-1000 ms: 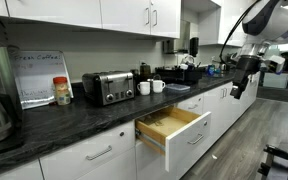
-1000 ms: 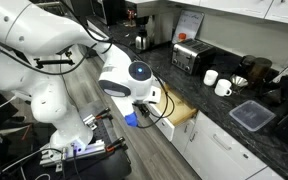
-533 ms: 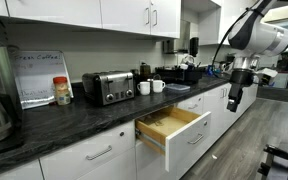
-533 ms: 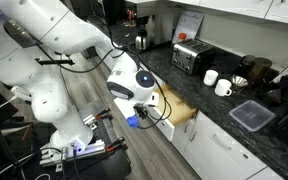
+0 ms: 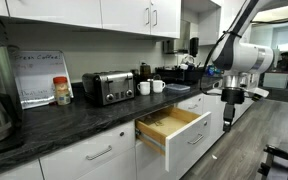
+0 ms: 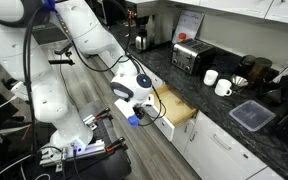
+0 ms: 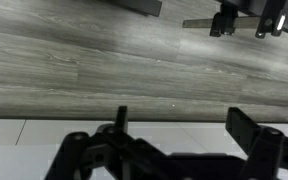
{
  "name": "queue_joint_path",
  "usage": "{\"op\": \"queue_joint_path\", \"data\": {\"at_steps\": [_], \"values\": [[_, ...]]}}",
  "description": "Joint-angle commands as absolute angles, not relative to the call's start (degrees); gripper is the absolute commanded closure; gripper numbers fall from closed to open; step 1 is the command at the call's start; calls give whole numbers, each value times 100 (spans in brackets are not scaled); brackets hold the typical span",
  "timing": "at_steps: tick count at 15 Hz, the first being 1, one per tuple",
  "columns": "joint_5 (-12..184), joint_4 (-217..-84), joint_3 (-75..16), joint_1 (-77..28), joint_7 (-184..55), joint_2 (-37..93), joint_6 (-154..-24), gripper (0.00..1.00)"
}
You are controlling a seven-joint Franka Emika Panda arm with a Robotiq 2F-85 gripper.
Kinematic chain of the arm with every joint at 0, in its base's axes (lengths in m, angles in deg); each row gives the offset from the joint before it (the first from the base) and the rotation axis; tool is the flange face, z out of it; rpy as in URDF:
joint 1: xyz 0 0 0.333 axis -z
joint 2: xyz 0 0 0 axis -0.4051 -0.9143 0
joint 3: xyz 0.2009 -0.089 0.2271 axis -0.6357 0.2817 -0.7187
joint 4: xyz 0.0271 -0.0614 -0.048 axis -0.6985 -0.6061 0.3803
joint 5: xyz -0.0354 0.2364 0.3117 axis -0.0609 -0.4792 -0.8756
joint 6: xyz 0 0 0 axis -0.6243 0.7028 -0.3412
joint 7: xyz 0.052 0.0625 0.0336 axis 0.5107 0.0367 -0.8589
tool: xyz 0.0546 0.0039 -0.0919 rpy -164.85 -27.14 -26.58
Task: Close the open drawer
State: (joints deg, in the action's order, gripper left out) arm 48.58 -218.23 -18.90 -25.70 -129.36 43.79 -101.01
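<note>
The drawer stands pulled out from the lower cabinets beneath the dark countertop, its pale wood box exposed and apparently empty. It is also seen in an exterior view. Being a rigid box on runners, it should slide with light, steady force. The flat white front is the best surface to press, pushed squarely near its centre, beside the bar handle, so that it does not rack. The gripper hangs pointing down, to the right of the drawer and apart from it. In the wrist view its fingers stand wide apart and hold nothing. A toaster and mugs sit on the counter above, out of the drawer's path. Nothing visible obstructs it.
</note>
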Motion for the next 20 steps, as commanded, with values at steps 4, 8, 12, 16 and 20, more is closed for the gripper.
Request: {"op": "queue_joint_path", "data": {"at_steps": [4,8,12,16,20], "values": [[3451,-21821,-2770,-3054,-13530,3249,-12177,0],[2129,-21808,-3418,-3158,-13807,2994,-13257,0],[1371,-21675,-3927,-3110,-13652,2867,-13936,0],[705,-21321,-4246,-3041,-13328,2769,-14651,0],[973,-21200,-4343,-3111,-12254,2500,-15403,0]]}}
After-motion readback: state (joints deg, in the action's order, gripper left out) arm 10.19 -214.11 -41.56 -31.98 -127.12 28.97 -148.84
